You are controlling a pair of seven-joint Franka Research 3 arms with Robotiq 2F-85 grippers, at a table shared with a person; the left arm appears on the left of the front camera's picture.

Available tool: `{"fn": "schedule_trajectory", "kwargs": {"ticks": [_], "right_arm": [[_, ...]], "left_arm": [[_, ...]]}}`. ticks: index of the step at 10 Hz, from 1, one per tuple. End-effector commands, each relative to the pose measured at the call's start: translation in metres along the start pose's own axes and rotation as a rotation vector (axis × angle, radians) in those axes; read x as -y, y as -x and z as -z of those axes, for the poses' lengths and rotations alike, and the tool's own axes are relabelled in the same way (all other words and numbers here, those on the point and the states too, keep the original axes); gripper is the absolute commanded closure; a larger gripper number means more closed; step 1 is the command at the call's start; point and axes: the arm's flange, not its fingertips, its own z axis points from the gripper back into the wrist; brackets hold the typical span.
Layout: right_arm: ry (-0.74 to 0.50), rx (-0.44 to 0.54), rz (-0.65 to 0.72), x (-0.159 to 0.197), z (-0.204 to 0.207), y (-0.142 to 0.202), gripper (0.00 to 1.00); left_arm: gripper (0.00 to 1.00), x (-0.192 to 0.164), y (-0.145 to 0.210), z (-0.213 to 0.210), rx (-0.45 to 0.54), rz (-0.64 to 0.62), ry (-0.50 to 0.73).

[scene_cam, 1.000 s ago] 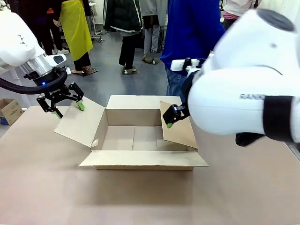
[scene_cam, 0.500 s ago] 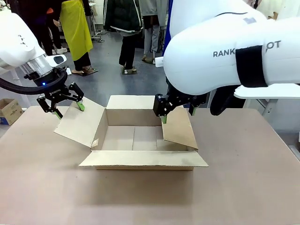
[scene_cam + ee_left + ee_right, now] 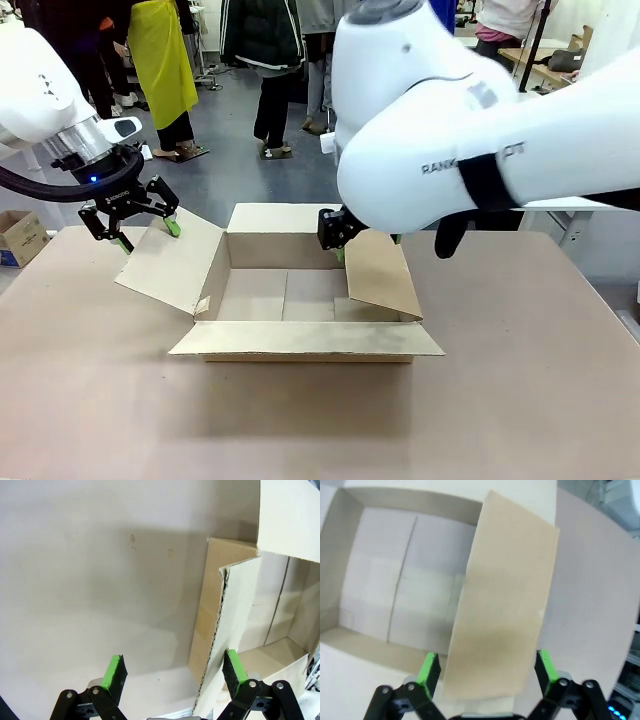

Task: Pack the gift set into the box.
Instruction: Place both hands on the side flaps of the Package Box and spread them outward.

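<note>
1. Brown table (image 3: 90, 410); people standing (image 3: 262, 60) on the floor behind it.
2. box (image 3: 300, 345) mid-table, top open, front flap folded out flat.
3. left gripper (image 3: 138, 228) spread apart, straddling the top edge of the left flap (image 3: 165, 262), which tilts outward.
4. right gripper (image 3: 340, 243) spread wide around the raised right flap (image 3: 385, 280), not clamped.

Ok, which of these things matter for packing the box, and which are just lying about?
In the job: big cardboard box, open on the table; left gripper, open astride its left flap; right gripper, open astride its right flap.
Lying about: small box past the table's left edge; people standing behind.
</note>
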Motion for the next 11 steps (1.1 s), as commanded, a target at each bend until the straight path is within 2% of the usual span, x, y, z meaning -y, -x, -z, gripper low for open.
{"fn": "schedule_trajectory", "kwargs": {"ticks": [1, 5, 7, 11], "right_arm": [[0.036, -0.007, 0.103, -0.026, 0.023, -0.031, 0.0], [0.163, -0.099, 0.126, -0.044, 0.068, -0.038, 0.0], [0.262, -0.093, 0.156, -0.036, 0.066, -0.035, 0.0], [0.346, -0.074, 0.223, -0.005, 0.046, -0.026, 0.0]], "left_arm": [[0.0, 0.002, 0.002, -0.001, 0.008, -0.008, -0.017], [0.0, 0.002, 0.002, -0.001, 0.008, -0.008, -0.017], [0.0, 0.002, 0.002, -0.001, 0.008, -0.008, -0.017], [0.0, 0.002, 0.002, -0.001, 0.008, -0.008, -0.017]]}}
